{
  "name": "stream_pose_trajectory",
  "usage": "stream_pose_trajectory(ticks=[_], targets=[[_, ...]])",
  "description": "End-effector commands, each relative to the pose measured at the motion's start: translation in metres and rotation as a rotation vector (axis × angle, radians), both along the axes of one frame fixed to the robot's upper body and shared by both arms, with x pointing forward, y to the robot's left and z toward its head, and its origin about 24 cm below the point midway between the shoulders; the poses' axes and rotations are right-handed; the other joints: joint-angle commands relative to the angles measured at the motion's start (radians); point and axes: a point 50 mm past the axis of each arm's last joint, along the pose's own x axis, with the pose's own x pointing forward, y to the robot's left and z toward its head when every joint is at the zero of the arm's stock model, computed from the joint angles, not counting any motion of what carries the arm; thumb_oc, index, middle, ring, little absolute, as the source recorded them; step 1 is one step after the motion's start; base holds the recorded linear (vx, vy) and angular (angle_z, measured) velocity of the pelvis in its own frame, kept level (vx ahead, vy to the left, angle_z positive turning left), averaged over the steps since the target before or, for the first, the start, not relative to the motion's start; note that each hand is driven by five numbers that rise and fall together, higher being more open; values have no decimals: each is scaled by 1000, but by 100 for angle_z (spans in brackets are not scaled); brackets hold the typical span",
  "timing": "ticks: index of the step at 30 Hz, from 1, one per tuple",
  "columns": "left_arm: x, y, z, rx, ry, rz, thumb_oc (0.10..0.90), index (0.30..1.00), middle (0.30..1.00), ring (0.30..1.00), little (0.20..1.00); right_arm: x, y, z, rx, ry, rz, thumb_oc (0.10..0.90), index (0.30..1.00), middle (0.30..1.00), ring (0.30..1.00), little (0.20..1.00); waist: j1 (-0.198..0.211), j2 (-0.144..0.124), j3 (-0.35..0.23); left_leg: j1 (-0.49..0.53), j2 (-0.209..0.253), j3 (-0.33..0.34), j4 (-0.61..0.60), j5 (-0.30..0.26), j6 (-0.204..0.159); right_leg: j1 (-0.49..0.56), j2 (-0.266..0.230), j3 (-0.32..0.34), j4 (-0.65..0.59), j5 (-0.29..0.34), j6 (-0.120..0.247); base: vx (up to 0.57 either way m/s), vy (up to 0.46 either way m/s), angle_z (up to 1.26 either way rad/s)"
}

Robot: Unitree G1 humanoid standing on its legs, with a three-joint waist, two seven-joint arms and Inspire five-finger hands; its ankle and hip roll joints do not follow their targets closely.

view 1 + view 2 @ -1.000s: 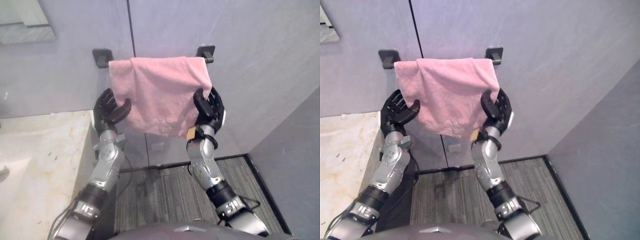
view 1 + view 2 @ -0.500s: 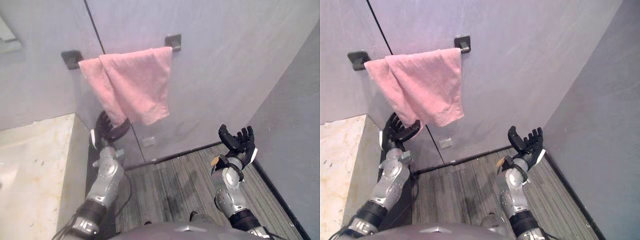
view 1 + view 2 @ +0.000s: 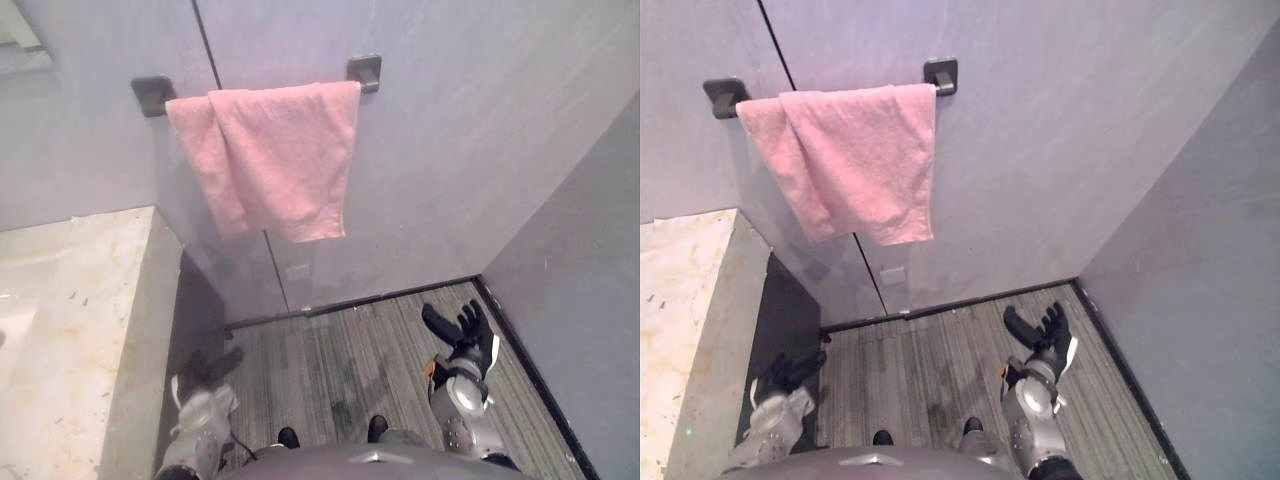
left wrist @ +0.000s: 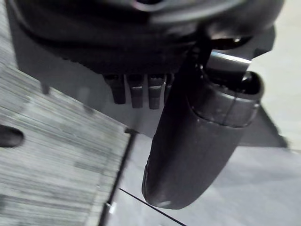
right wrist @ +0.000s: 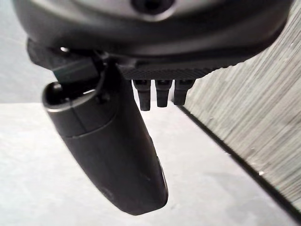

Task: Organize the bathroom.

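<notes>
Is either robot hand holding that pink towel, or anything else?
Nothing is held. The pink towel hangs alone on the wall bar; the left robot hand and right robot hand are low, open and empty.

No readable text, label, number or sign in any view.

The pink terry towel point(image 3: 268, 156) draped over the dark wall-mounted towel bar point(image 3: 153, 95) bears no tag or lettering that can be made out, and the grey wall panels point(image 3: 460, 130) around the bar are plain. A small pale plate point(image 3: 892, 274) low on the wall beneath the towel is too small to tell whether it carries any marking.
</notes>
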Motion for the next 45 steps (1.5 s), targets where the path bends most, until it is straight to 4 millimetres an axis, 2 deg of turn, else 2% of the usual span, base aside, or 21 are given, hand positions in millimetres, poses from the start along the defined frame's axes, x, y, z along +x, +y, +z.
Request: stream_pose_trajectory(ticks=[1, 4, 8, 10, 15, 16, 17, 21, 24, 25, 26, 27, 28, 31, 33, 34, 35, 37, 39, 40, 45], targets=[[20, 7, 2, 3, -33, -60, 800, 900, 900, 900, 900, 23, -6, 14, -5, -94, 36, 800, 900, 900, 900, 900, -13, 18, -3, 10, -16, -45, -3, -40, 19, 11, 58, 10, 109, -177, 29, -138, -94, 7], [2, 12, -13, -17, 100, -84, 800, 900, 900, 900, 900, 11, -8, -5, -1, 36, 95, 800, 900, 900, 900, 900, -20, 12, -8, -3, -13, -53, -3, -30, 10, 24, 67, 10, 74, -165, 21, -120, -90, -1], [-24, 17, -30, -65, 260, -65, 800, 900, 900, 900, 900, -2, -8, -28, -51, 220, 289, 800, 900, 900, 900, 900, -22, 4, -12, -17, -10, -64, -3, -23, 0, 42, 76, 8, 42, -162, 11, -131, -98, 0], [-48, 19, -39, -108, 392, -92, 800, 900, 900, 900, 900, -17, -10, -46, -29, 383, 399, 800, 900, 900, 900, 900, -13, -5, -14, -30, -8, -77, -3, -16, -9, 50, 78, -3, 17, -155, 8, -171, -145, 4], [-80, 14, -47, -192, 556, -169, 800, 900, 900, 900, 900, -41, -16, -66, 31, 544, 433, 800, 900, 900, 900, 900, 2, -18, -14, -48, 6, -94, -3, -3, -28, 66, 84, -14, -27, -140, 3, -99, -127, 12], [-80, 14, -47, -192, 556, -169, 800, 900, 900, 900, 900, -41, -16, -66, 31, 544, 433, 800, 900, 900, 900, 900, 2, -18, -14, -48, 6, -94, -3, -3, -28, 66, 84, -14, -27, -140, 3, -144, -170, 10], [-93, 8, -50, -253, 605, -250, 800, 900, 900, 900, 900, -53, -17, -73, 65, 613, 466, 800, 900, 900, 900, 900, 11, -20, 0, -66, 16, -97, -1, 10, -41, 72, 86, -19, -55, -123, 3, -127, -144, 9], [-105, 1, -53, -284, 653, -316, 800, 900, 900, 900, 900, -64, -18, -79, 107, 689, 496, 800, 900, 900, 900, 900, 21, -17, 25, -102, 27, -84, 17, 29, -59, 68, 77, -32, -69, -109, 5, -163, -107, 5], [-102, -3, -53, -287, 647, -370, 800, 900, 900, 900, 900, -64, -20, -80, 107, 735, 512, 800, 900, 900, 900, 900, 27, -17, 58, -156, 6, -42, 114, 5, -61, 58, 54, -60, -69, -99, 4, -310, -15, 10], [-100, -5, -54, -294, 633, -381, 800, 900, 900, 900, 900, -61, -21, -80, 112, 747, 517, 800, 900, 900, 900, 900, 36, -26, 73, -180, -17, -35, 205, -46, -49, 55, 38, -65, -69, -97, -2, -343, -21, 31], [-97, -7, -54, -297, 616, -368, 800, 900, 900, 900, 900, -55, -24, -79, 110, 751, 520, 800, 900, 900, 900, 900, 48, -42, 87, -223, -46, -34, 371, -101, -33, 49, 22, -61, -69, -95, -17, -344, -21, 25], [-97, -7, -54, -297, 616, -368, 800, 900, 900, 900, 900, -55, -24, -78, 110, 750, 521, 800, 900, 900, 900, 900, 48, -42, 84, -228, -45, -35, 373, -100, -33, 46, 23, -61, -69, -95, -17, -300, -24, 24], [-95, -6, -54, -288, 612, -363, 800, 900, 900, 900, 900, -52, -26, -78, 102, 754, 524, 800, 900, 900, 900, 900, 54, -49, 91, -248, -50, -36, 471, -129, -27, 44, 17, -58, -69, -94, -25, -213, 5, 14], [-87, -3, -52, -286, 596, -351, 800, 900, 900, 900, 900, -52, -30, -78, 109, 773, 519, 800, 900, 900, 900, 900, 52, -59, 87, -239, -80, -46, 631, -188, -20, 24, 1, -50, -61, -83, -25, -245, 32, 3], [-86, -2, -52, -282, 595, -351, 800, 900, 900, 900, 900, -53, -31, -78, 113, 776, 516, 800, 900, 900, 900, 900, 49, -59, 79, -222, -88, -51, 615, -191, -24, 14, -4, -56, -60, -80, -22, -141, 60, -14], [-83, 0, -51, -276, 589, -356, 800, 900, 900, 900, 900, -55, -35, -78, 121, 782, 508, 800, 900, 900, 900, 900, 44, -47, 72, -152, -106, -69, 574, -213, -40, -6, -14, -77, -55, -68, -13, -288, 164, -10], [-81, 2, -51, -274, 583, -362, 800, 900, 900, 900, 900, -56, -38, -78, 128, 780, 496, 800, 900, 900, 900, 900, 37, -25, 61, -71, -121, -92, 507, -202, -69, -29, -15, -97, -56, -51, -4, -376, 227, 9], [-81, 1, -51, -270, 582, -375, 800, 900, 900, 900, 900, -56, -39, -78, 136, 776, 484, 800, 900, 900, 900, 900, 32, -15, 55, -34, -134, -108, 464, -206, -77, -42, -17, -105, -60, -37, 3, -259, 175, 17], [-74, 1, -50, -244, 558, -431, 800, 900, 900, 900, 900, -49, -41, -75, 137, 751, 458, 800, 900, 900, 900, 900, 6, 3, 46, 74, -168, -141, 257, -290, -45, -138, -35, -78, -59, 46, 55, -437, 366, 63], [-69, 2, -50, -229, 547, -450, 800, 900, 900, 900, 900, -46, -41, -74, 133, 744, 448, 800, 900, 900, 900, 900, 0, 4, 50, 84, -181, -151, 200, -309, -21, -174, -50, -65, -64, 77, 77, -458, 381, 54], [-43, 10, -43, -134, 526, -552, 800, 900, 900, 900, 900, -34, -39, -71, 171, 683, 372, 800, 900, 900, 900, 900, -11, 4, 95, 73, -178, -161, 106, -272, 31, -281, -99, -38, -51, 135, 147, -441, 257, 41]])
